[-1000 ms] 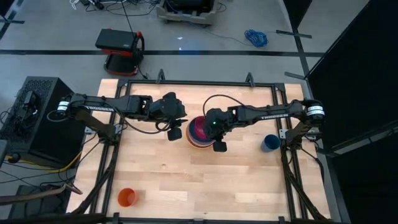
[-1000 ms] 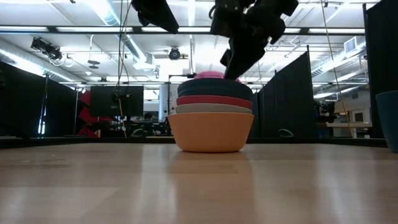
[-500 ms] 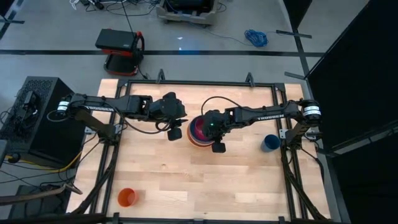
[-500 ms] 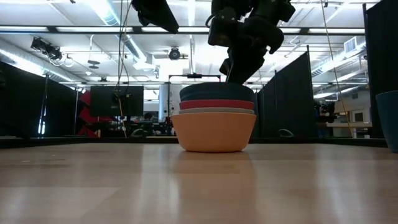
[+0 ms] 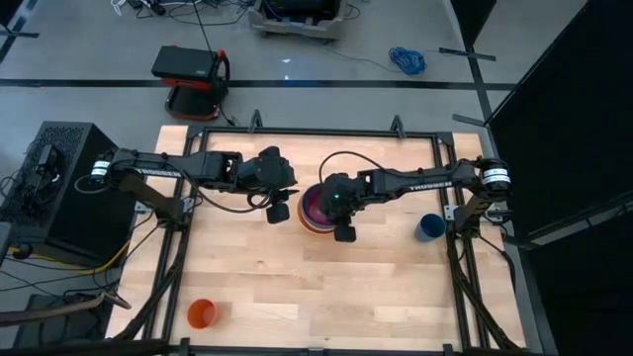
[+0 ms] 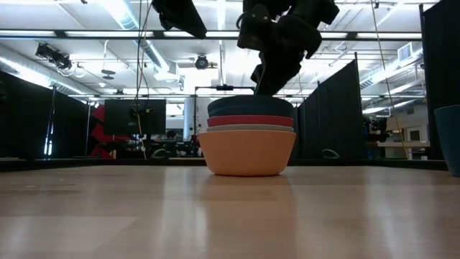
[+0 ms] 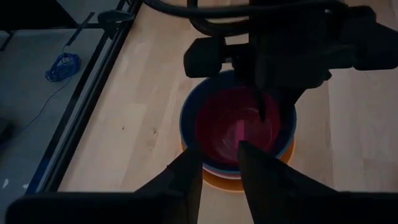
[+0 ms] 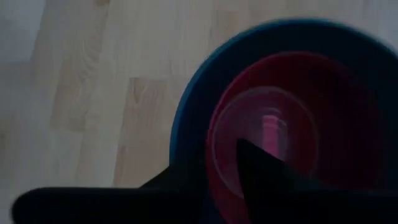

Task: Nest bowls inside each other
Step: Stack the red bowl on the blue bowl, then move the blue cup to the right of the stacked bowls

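Right gripper (image 5: 341, 220) narrowly parted over nested bowls (image 5: 315, 208) mid-table — left gripper (image 5: 279, 211) likewise, beside.

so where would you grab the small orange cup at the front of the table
Take the orange cup by its rim, coming straight down from above. It stands upright with its mouth open to the top, alone on bare table, so one finger can go inside and one outside the wall. It stands on the left arm's side.

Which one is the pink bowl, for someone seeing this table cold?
Find the stack of bowls mid-table, under the right gripper. The pink bowl is the innermost one, sunk within the dark-blue rim. It is the smallest, and cannot be seen from the side.
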{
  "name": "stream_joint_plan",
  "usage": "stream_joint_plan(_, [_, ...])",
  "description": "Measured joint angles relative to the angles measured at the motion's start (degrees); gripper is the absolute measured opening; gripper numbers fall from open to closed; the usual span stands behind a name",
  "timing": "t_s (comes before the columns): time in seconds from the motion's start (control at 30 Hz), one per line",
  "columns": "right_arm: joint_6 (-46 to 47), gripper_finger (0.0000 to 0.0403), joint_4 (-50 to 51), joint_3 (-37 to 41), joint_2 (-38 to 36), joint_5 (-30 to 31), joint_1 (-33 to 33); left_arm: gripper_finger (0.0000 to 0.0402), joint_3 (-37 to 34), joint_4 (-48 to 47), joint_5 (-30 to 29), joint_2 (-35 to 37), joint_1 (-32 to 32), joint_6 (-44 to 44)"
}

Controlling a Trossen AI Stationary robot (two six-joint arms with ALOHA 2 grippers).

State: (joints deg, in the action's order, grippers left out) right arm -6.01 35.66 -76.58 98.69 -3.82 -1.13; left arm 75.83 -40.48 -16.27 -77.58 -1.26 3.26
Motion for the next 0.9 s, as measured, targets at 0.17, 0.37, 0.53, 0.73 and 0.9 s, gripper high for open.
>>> stream_joint_plan(0.17, [-0.1, 0.0126, 0.4, -1.5, -0.1, 1.2, 0.0, 0.0096, 0.0, -0.1, 0.0, 0.0, 0.0, 0.0])
stream_joint_plan(0.37, [0.7, 0.0152, 10.7, -6.8, -0.1, 5.7, 0.0, 0.0102, 0.0, -1.5, 0.0, 0.0, 0.0, 0.3])
stream_joint_plan(0.53, [5.3, 0.0143, 18.4, -7.8, -3.7, 17.9, 0.7, 0.0102, 0.0, -1.9, 0.0, 0.0, 0.0, 0.4])
stream_joint_plan(0.73, [12.8, 0.0112, 22.2, -5.9, -11.7, 22.5, 2.3, 0.0098, 0.0, -2.0, 0.0, 0.0, 0.0, 0.3])
stream_joint_plan(0.9, [18.5, 0.0096, 21.5, -0.4, -19.1, 21.3, 4.6, 0.01, 0.0, -2.3, 0.0, 0.0, 0.0, 0.2])
